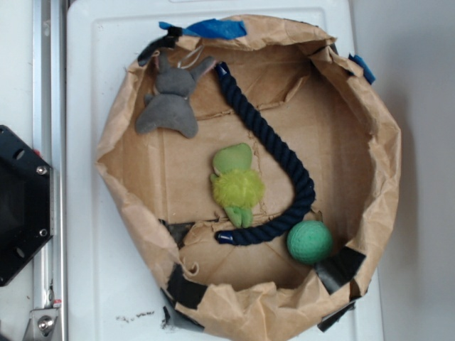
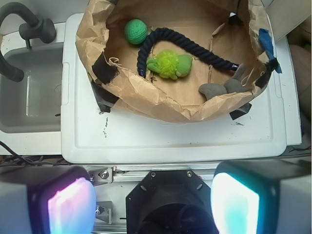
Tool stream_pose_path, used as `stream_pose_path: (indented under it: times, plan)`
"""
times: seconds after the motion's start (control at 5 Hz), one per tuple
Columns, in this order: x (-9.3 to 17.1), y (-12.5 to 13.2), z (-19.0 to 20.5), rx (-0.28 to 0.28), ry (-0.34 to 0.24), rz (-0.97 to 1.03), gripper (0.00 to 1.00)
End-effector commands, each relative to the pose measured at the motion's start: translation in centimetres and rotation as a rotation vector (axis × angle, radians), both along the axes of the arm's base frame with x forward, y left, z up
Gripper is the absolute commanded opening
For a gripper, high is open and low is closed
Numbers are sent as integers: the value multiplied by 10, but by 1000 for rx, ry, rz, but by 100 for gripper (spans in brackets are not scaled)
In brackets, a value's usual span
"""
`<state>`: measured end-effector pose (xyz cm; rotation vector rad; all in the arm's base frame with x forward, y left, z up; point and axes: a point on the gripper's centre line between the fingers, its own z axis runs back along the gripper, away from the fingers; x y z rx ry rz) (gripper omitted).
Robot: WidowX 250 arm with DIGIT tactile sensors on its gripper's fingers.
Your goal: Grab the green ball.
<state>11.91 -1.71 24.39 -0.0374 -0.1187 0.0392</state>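
Observation:
The green ball (image 1: 310, 241), small, round and teal-green, lies on the floor of a brown paper-lined basket (image 1: 124, 128), at its lower right, just outside the curve of a dark blue rope (image 1: 281, 153). In the wrist view the ball (image 2: 136, 31) is far off at the basket's upper left. My gripper (image 2: 153, 202) hangs high above the robot's base, well away from the basket, jaws wide apart and empty. Its glowing pads (image 2: 70, 207) fill the bottom corners. The gripper does not show in the exterior view.
A fuzzy yellow-green plush toy (image 1: 237, 186) lies mid-basket. A grey plush bunny (image 1: 170, 99) lies at the upper left. The basket stands on a white surface (image 1: 92, 277). A sink (image 2: 29, 92) with a black faucet (image 2: 29, 29) is beside it. The black robot base (image 1: 21, 206) is left.

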Motion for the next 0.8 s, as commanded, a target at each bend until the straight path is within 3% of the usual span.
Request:
stream_pose_path:
  times: [0.0,0.2,0.4,0.6]
  plan:
    - [0,0,0,0,0,0,100]
    - [39,-6,-12,35,-79,-53,100]
    - [64,-9,-22,28,-79,-133,100]
    - [83,-6,-32,-44,-145,-333,100]
